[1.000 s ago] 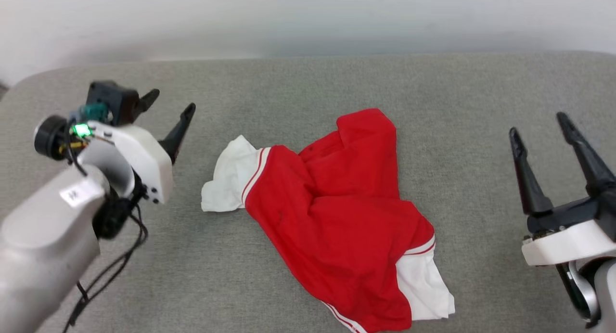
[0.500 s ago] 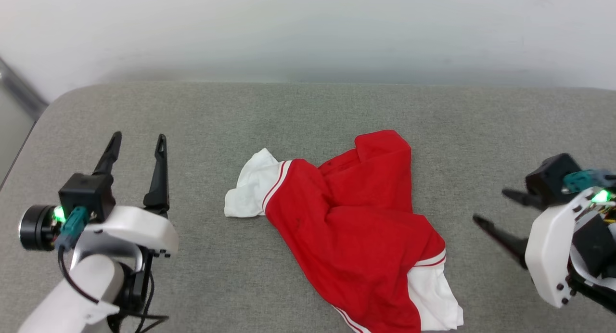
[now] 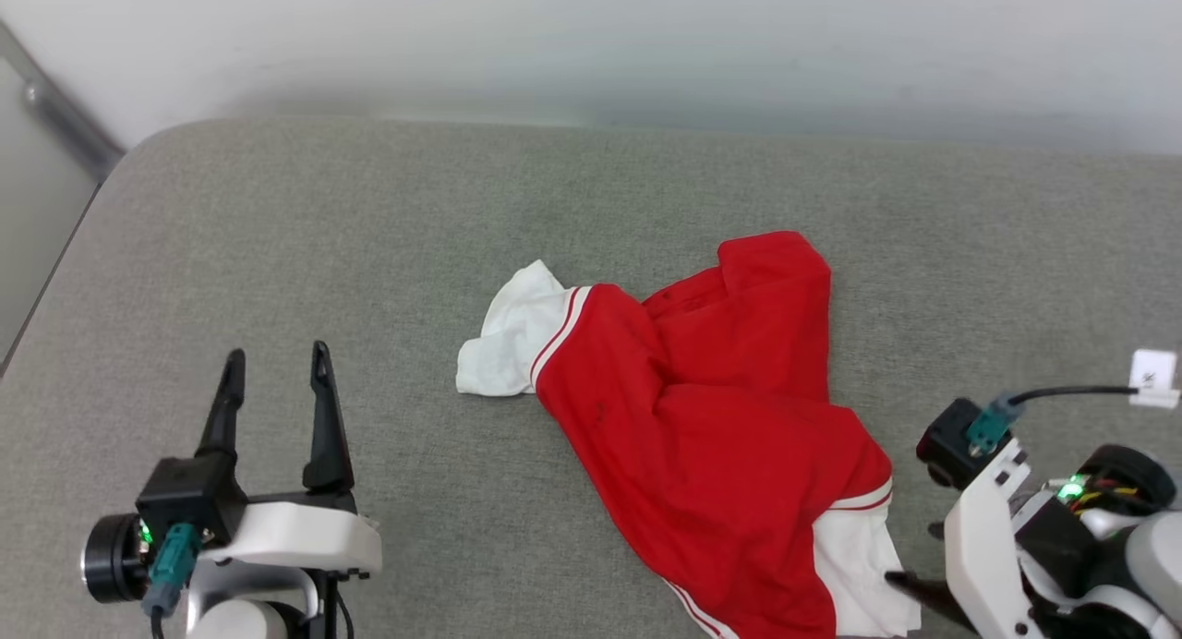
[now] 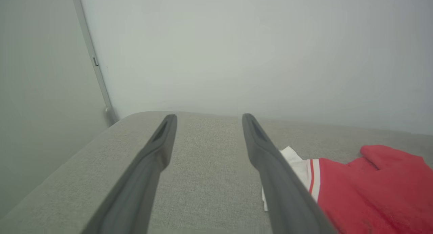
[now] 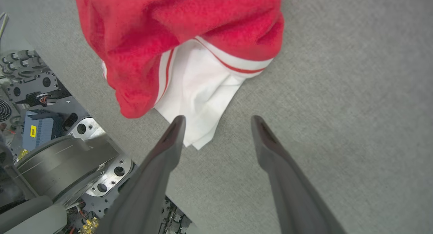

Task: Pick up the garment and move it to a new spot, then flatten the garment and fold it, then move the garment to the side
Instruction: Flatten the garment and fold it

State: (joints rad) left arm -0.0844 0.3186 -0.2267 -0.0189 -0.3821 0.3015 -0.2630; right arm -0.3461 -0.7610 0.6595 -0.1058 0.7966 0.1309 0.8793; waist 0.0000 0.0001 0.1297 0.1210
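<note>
Right gripper [image 5: 218, 119], jaws spread and empty, is poised at the white sleeve [image 5: 203, 88] of the crumpled garment [image 3: 720, 436], seemingly for a pickup; left gripper [image 3: 277, 351] is held agape, well apart.

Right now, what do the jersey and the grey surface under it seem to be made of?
The jersey: soft matte knit cloth, likely synthetic; it slumps in loose folds, and the right wrist view shows a slightly fuzzy nap. The grey surface: matte woven upholstery fabric, probably over padding, judging by its fine flecked weave and rounded edge.
</note>
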